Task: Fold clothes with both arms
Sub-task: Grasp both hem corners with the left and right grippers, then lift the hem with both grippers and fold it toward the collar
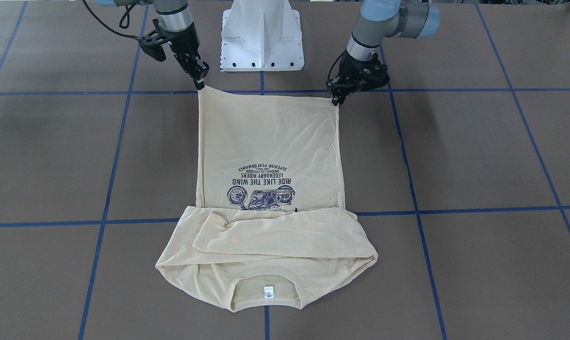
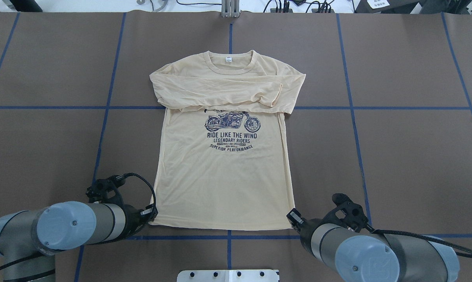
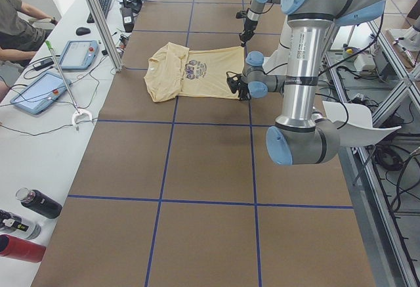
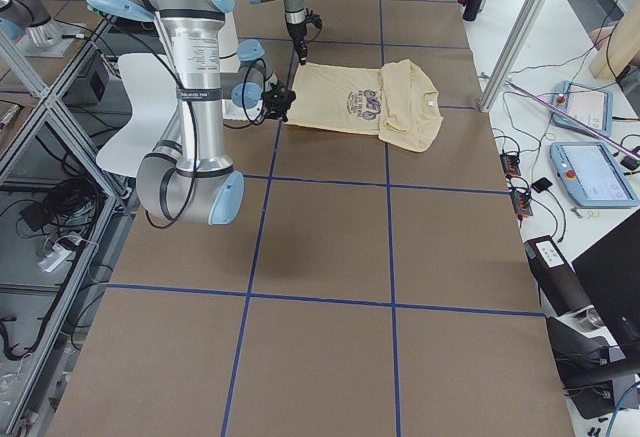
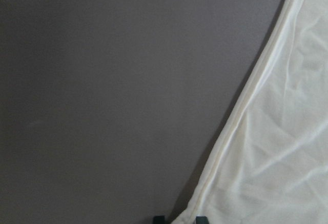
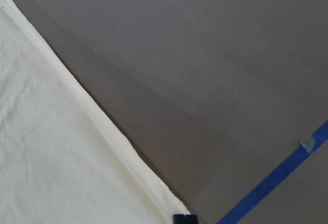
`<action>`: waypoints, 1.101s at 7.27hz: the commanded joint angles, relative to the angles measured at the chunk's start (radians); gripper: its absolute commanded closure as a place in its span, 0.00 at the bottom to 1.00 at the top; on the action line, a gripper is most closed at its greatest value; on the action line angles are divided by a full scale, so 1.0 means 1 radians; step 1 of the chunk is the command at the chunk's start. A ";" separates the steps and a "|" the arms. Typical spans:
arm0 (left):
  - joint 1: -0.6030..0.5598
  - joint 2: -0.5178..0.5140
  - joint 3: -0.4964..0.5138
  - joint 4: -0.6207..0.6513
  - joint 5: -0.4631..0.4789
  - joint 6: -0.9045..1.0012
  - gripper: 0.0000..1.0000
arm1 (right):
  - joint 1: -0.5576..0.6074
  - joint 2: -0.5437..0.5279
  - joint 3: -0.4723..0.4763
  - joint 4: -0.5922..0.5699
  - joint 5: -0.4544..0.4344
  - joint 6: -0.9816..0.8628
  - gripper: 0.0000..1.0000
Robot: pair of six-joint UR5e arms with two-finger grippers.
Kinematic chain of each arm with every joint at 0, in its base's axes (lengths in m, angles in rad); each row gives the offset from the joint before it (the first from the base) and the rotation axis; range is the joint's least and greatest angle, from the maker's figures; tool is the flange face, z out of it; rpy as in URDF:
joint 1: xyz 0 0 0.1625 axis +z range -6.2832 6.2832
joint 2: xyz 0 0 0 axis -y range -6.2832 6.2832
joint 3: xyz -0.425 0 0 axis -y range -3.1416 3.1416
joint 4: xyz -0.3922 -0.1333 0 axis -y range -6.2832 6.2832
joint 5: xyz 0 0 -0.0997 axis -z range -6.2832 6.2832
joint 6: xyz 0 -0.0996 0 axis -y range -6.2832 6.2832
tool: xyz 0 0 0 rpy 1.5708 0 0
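The pale cream-yellow shirt [image 1: 266,137] lies flat on the brown table, print up, collar far from the robot. Both sleeves are folded across the chest [image 2: 220,92]. My left gripper [image 1: 336,100] is at the left hem corner [image 2: 154,214]. In the left wrist view its fingertips [image 5: 201,219] stand close together with the shirt's edge [image 5: 277,147] between them. My right gripper [image 1: 200,85] is at the right hem corner [image 2: 292,216]. In the right wrist view one fingertip [image 6: 184,218] sits on the corner of the cloth [image 6: 51,147]. The hem runs taut between both grippers.
The white pedestal base [image 1: 262,35] stands just behind the hem. Blue tape lines [image 2: 353,107] cross the brown table. An operators' desk with tablets [image 3: 39,90] and a metal post [image 3: 98,21] runs along the far side. Bottles [image 3: 39,203] stand at that desk's end.
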 commanded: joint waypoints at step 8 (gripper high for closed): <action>-0.002 0.044 -0.232 0.095 -0.123 -0.019 1.00 | -0.026 -0.103 0.123 0.000 0.063 0.005 1.00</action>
